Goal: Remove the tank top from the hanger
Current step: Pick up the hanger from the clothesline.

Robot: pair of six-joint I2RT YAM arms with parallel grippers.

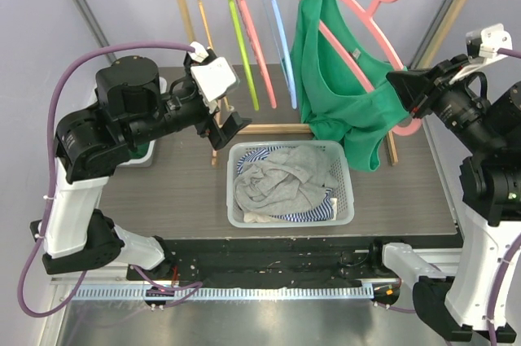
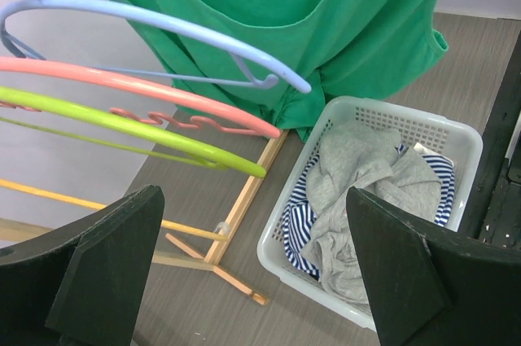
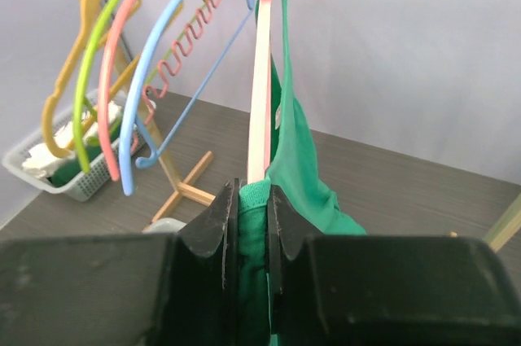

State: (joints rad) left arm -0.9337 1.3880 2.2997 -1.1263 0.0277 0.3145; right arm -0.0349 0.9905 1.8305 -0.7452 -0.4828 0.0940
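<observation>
A green tank top [image 1: 342, 94] hangs on a large pink hanger [image 1: 383, 0] that is held tilted in front of the wooden rack's rod. My right gripper [image 1: 400, 89] is shut on a bunched fold of the green fabric at the hanger's lower right end. In the right wrist view the fabric [image 3: 305, 175] is squeezed between the jaws of that gripper [image 3: 253, 199], with the pink hanger arm [image 3: 260, 102] rising just above them. My left gripper [image 1: 228, 126] hovers open left of the rack's foot, holding nothing. The left wrist view shows the tank top's lower part [image 2: 326, 20] ahead of the left gripper [image 2: 252, 199].
A white basket [image 1: 289, 217] with grey and striped clothes sits at the table's middle front, also in the left wrist view [image 2: 277, 248]. Several empty coloured hangers [image 1: 244, 37] hang on the rod's left half. A small bin [image 1: 151, 155] stands at the left.
</observation>
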